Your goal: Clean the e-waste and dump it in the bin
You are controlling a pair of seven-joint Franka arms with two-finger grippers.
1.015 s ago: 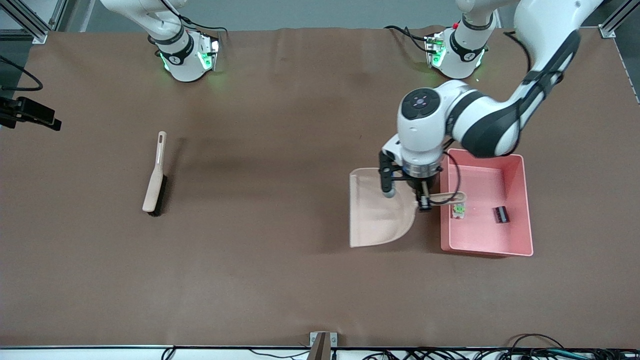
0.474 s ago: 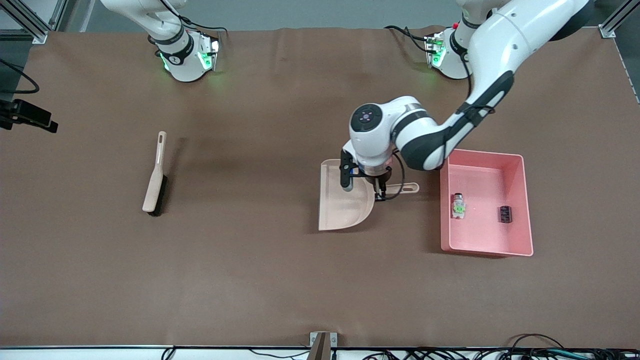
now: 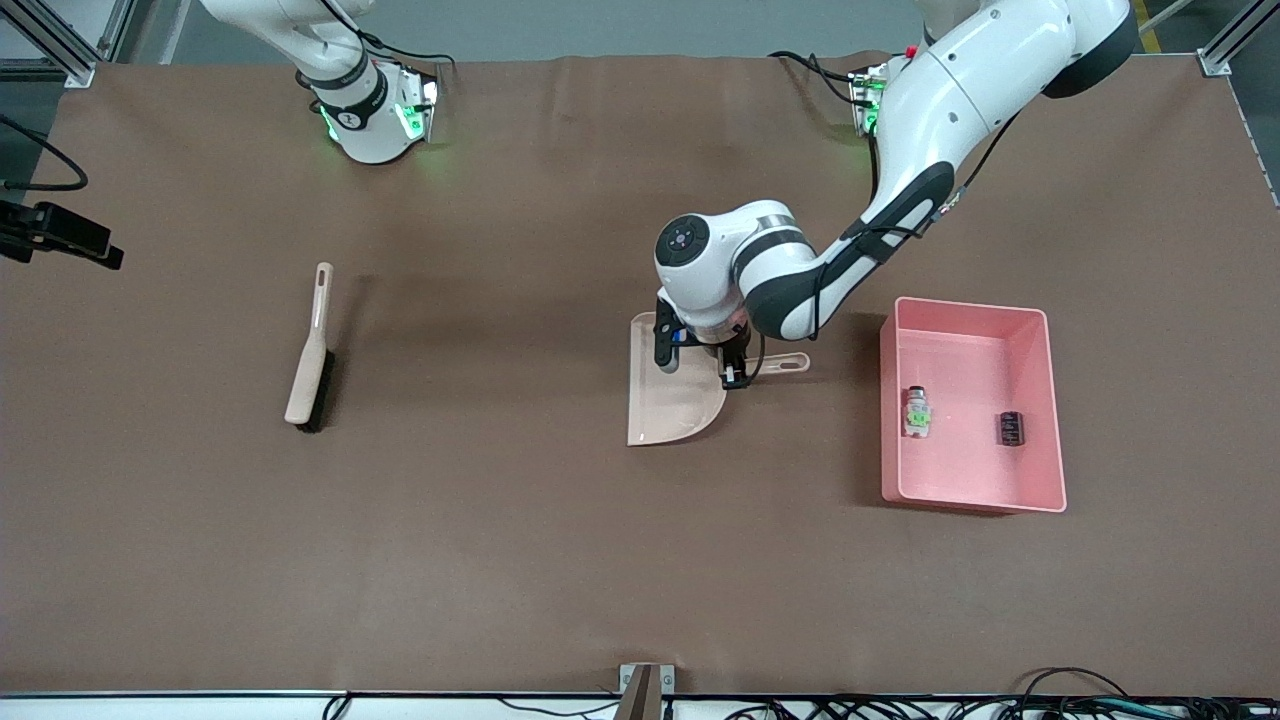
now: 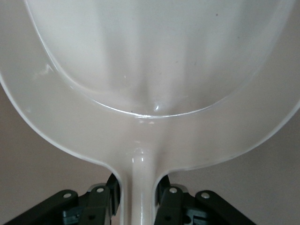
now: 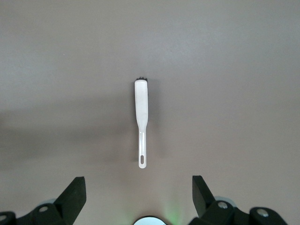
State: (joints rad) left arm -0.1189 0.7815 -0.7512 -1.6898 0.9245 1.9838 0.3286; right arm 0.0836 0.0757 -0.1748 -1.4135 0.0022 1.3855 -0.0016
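The pink bin [image 3: 1050,400] stands toward the left arm's end of the table. In it lie the white-grey piece with a green label [image 3: 916,412] and the dark stubby cylinder [image 3: 1011,427]. My left gripper [image 3: 735,368] is shut on the handle of the beige dustpan [image 3: 672,395], which lies low over the table's middle, apart from the bin. In the left wrist view the dustpan [image 4: 159,70] fills the frame and my left gripper [image 4: 137,197] clamps its handle. My right gripper [image 5: 139,199] is open and empty, high over the brush [image 5: 141,108].
The beige brush [image 3: 310,355] lies on the brown table toward the right arm's end. My open right gripper hangs at that table edge. The right arm waits near its base.
My left gripper has carried the dustpan away from the bin toward the table's middle and brought it lower. The two parts now lie uncovered in the bin. The right arm has not moved.
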